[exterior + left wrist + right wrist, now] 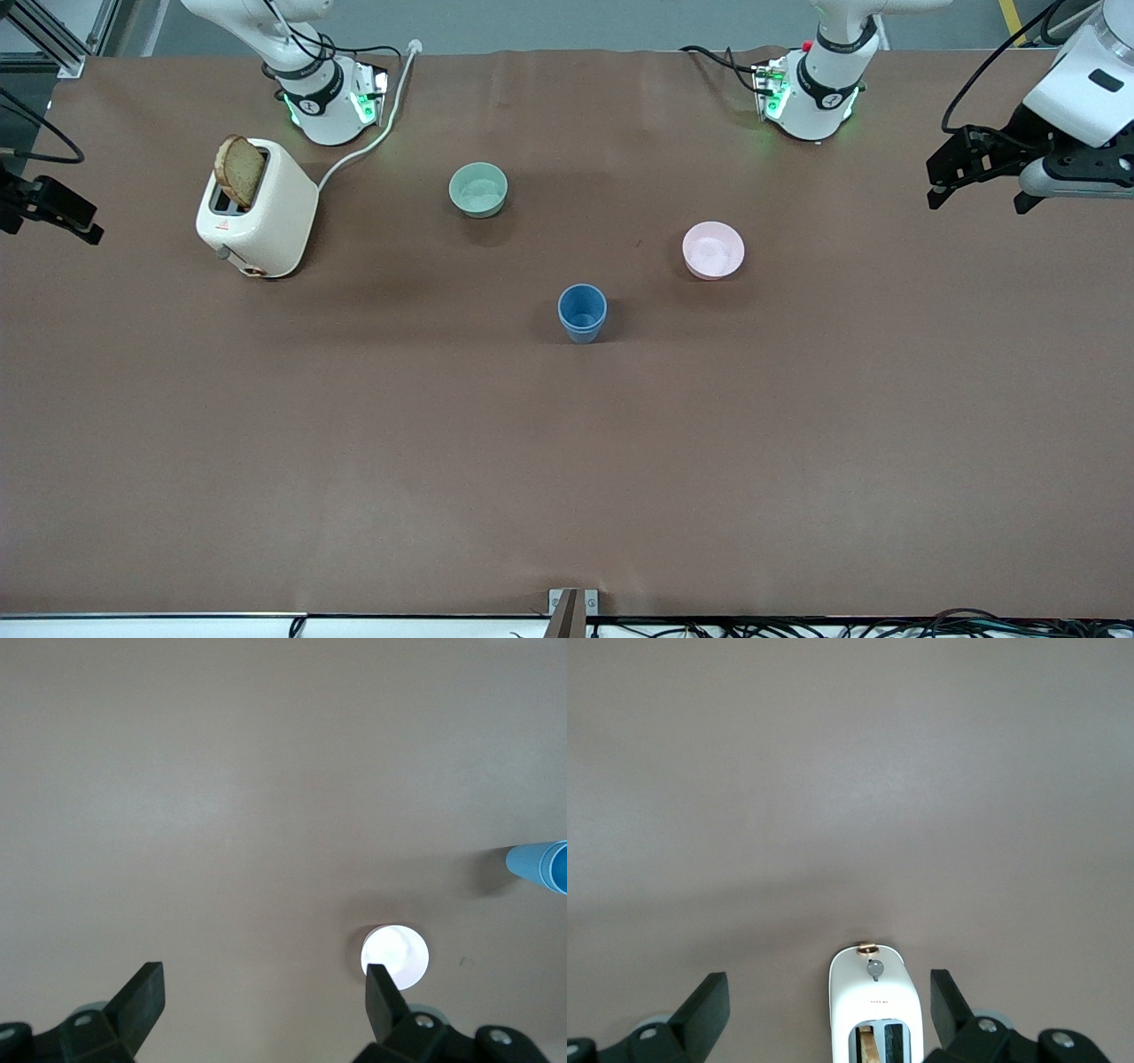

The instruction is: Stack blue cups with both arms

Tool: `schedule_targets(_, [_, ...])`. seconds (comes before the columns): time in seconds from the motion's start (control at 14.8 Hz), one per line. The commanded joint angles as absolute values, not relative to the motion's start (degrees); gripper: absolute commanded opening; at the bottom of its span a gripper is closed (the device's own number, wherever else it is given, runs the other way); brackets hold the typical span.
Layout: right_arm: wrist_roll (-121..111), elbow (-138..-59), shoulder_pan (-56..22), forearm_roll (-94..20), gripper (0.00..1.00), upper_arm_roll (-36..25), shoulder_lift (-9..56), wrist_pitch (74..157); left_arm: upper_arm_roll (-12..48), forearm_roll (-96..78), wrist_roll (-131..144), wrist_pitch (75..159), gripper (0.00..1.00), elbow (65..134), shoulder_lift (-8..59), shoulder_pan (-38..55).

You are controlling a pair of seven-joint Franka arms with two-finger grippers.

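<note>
A brown cloth covers the table (567,461), faintly creased, with a grey floor strip along the frame's top edge. At mid-frame a single blue cup (582,312) stands upright; whether it is one cup or two nested cannot be told. The mint-green bowl (478,190) sits above it, the pink bowl (713,250) beside it, and the toaster (257,208) holding toast at upper frame. The left gripper (974,190) and right gripper (62,226) hang wide open and empty at the frame's edges.
</note>
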State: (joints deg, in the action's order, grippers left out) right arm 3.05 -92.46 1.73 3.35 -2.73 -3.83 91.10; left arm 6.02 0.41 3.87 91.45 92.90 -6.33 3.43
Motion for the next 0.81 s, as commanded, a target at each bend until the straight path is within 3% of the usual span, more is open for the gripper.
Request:
schedule_targets(0.0, [1.59,-91.15,1.23,2.37,1.0,-3.43,-4.04,90.26,6.15,0.35,3.08,90.35,1.0,91.23,-5.8,3.43])
schedule_targets(0.2, [1.32,-87.99,0.97,2.11,1.0,-3.17,-3.34,86.14,6.15,0.44,3.08,89.21,1.0,91.23,-5.8,3.69])
schedule_targets(0.74, [1.49,-88.42,0.97,0.26,1.0,-3.08,-3.34,85.34,6.24,0.44,2.99,88.86,1.0,91.23,-5.71,3.69])
